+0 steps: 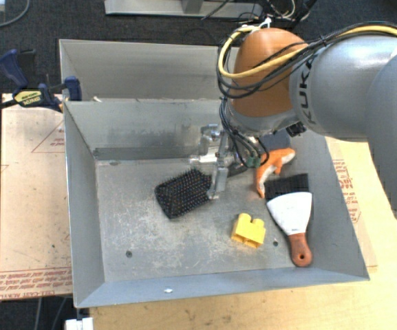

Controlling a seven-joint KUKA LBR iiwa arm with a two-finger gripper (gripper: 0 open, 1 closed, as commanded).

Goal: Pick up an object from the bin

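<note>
From the camera view, the thing nearest the gripper (pixel 218 184) is a black, rounded pad with a bumpy, mesh-like face (pixel 182 192), lying flat on the bin (pixel 81 184) floor. It looks light and probably somewhat springy, with a rough surface that should not slip. Its low, flat lie leaves little to pinch from above, so the raised edge closest to the tool seems the likeliest place to take hold.

That edge sits right at the gripper's tip, touching it or just beside it. The rest of the pad stretches away from the tool, on the side opposite the arm. Whether the gripper is wide or narrow cannot be told from here, and nothing can be seen held in it.

On the arm's side of the tool lie an orange piece (pixel 270 167) and a black-bristled brush with a brown wooden handle (pixel 291 215). A yellow block (pixel 248 229) rests near the tool, toward the bin's front wall, apart from the pad
</note>
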